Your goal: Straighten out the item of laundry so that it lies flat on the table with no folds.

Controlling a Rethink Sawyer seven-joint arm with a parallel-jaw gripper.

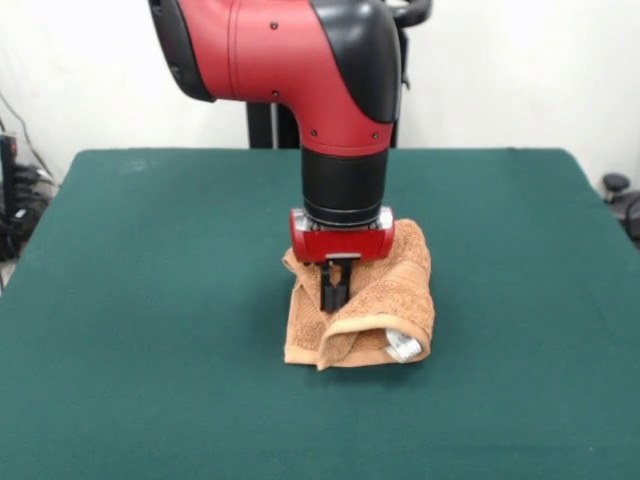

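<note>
Label (404,347): I see it white, at the towel's near edge.
Towel (395,300): folded over, on the table (150,300).
Gripper (333,297): down on the towel; it is closed.

We count one towel (375,305), orange-brown, crumpled. One white label (404,348) on it. One green table (150,300). One red-black arm (300,70), one gripper (334,295). Nothing more we count.

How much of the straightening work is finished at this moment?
Nothing looks finished: the towel is bunched, with a rolled edge and its white label curled at the front. The tool is down on the folds. All flattening on the table remains.
</note>
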